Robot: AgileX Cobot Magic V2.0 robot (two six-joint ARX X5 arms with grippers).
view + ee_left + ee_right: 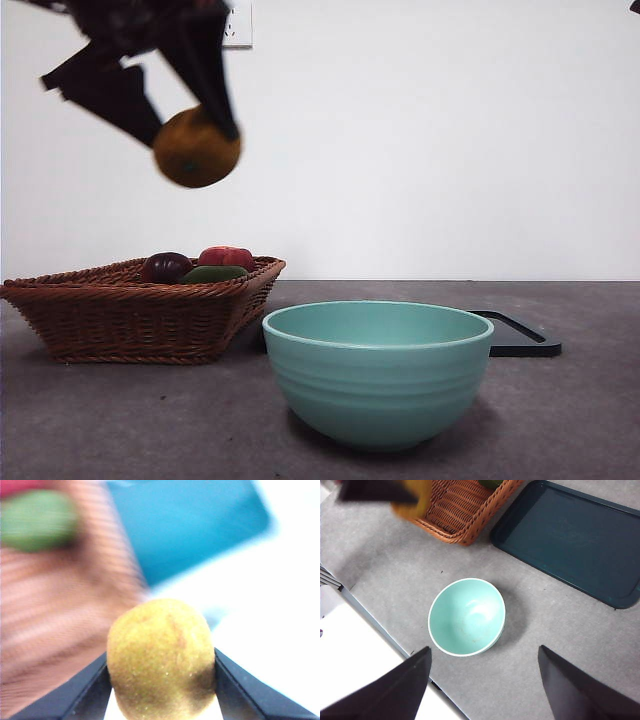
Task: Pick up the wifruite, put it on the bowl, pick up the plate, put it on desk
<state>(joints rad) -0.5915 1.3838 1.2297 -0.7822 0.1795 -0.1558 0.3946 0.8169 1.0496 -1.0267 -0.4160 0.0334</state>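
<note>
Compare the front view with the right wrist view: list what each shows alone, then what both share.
Only the front view shows the dark purple fruit and red fruit in the basket.

Only the right wrist view shows the right gripper, open, high above the desk, and the bowl's bare inside.

Both show the bowl, basket, dark tray, and the left gripper shut on the wifruite.

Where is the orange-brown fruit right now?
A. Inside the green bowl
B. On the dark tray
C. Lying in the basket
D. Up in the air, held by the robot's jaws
D. The wifruite hangs high above the basket, squeezed between the jaws of the left gripper, while the bowl has nothing in it.
</note>
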